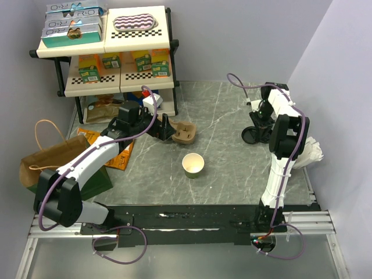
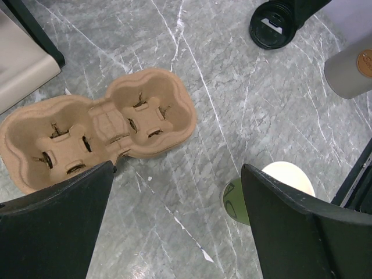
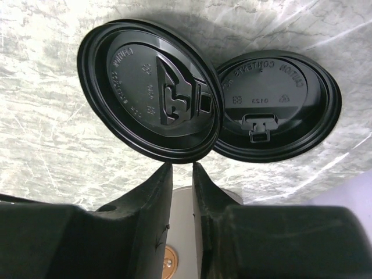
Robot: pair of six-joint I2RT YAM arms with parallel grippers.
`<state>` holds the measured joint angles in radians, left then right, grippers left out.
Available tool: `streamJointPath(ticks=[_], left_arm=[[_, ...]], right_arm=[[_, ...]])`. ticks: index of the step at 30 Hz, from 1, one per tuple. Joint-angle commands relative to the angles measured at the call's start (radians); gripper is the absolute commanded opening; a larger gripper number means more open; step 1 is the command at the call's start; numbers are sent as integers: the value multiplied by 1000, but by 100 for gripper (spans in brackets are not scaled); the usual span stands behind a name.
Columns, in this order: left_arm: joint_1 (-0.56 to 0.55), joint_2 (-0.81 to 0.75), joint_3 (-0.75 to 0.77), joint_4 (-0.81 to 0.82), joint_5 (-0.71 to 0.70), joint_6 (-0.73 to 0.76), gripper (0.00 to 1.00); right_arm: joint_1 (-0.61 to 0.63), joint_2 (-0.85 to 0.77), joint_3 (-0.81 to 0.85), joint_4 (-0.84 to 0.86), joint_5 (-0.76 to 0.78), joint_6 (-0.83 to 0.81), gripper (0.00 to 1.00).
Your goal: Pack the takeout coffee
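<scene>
Right jaws closing at black lid rim; left jaws spread above empty carrier; green cup empty.

coffee cup | grn, cream inside | upright, open-top | tbl ctr

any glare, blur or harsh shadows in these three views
top external: soft even light, only a faint shadow by the green cup; left wrist: cup carrier sharp, a small glare patch on the table at the bottom edge, left end effector fingers dark and close to the lens; right wrist: embossed text on the black lids is readable, sheen on their rims.
</scene>
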<state>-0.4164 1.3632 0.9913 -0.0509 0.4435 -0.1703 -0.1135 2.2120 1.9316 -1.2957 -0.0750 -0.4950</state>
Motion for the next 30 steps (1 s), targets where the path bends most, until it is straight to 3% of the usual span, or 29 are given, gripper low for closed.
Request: streamJointPath(ticks=[1, 6, 9, 11, 25, 27, 29, 30], left_arm=[[-1, -10, 10, 34, -5, -9, 97], [-1, -3, 15, 39, -3, -14, 97], [-1, -1, 17, 40, -5, -14, 97], [-1, 2, 15, 39, -5, -14, 97], [-1, 7, 18, 42, -6, -3, 97], [-1, 8, 23, 37, -3, 0, 97], [-1, 7, 26, 31, -8, 6, 97], [-1, 2, 26, 28, -9, 9, 97]], right_arm=[[11, 14, 46, -25, 3, 13, 24], [18, 12, 43, -27, 17, 10, 13], [23, 12, 44, -27, 30, 9, 11], [23, 12, 44, -28, 27, 7, 1], [64, -164, 24, -28, -36, -14, 0], [107, -207, -43, 27, -20, -65, 8], [188, -283, -164, 79, 33, -222, 24], [213, -314, -219, 169, 73, -272, 37]])
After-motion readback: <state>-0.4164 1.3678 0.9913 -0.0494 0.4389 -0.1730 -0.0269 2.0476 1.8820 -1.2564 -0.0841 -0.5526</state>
